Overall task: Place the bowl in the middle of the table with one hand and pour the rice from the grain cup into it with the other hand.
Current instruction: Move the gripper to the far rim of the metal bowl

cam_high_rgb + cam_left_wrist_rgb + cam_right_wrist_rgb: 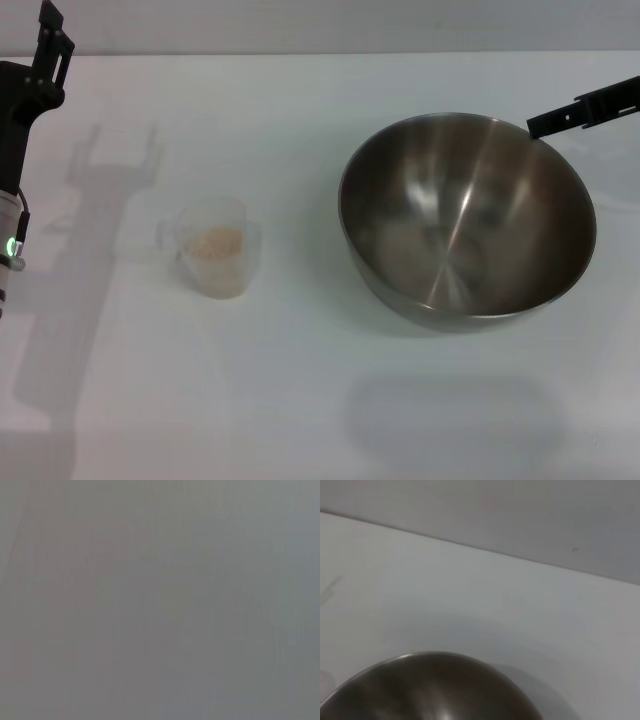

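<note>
The steel bowl (pixel 468 220) is at the right of the white table (pixel 300 390) in the head view. It sits upright, with a shadow on the table in front of it. My right gripper (pixel 540 123) is at the bowl's far right rim; only one black finger (pixel 585 108) shows. The bowl's rim also shows in the right wrist view (pixel 430 682). The frosted grain cup (pixel 222 278) stands upright left of the middle, handle to the left, with rice (pixel 217 243) inside. My left gripper (pixel 55 40) is open and empty at the far left, well apart from the cup.
The table's far edge meets a pale wall (pixel 520 510) behind the bowl. The left arm's shadow (pixel 110 160) lies on the table left of the cup. The left wrist view shows only flat grey.
</note>
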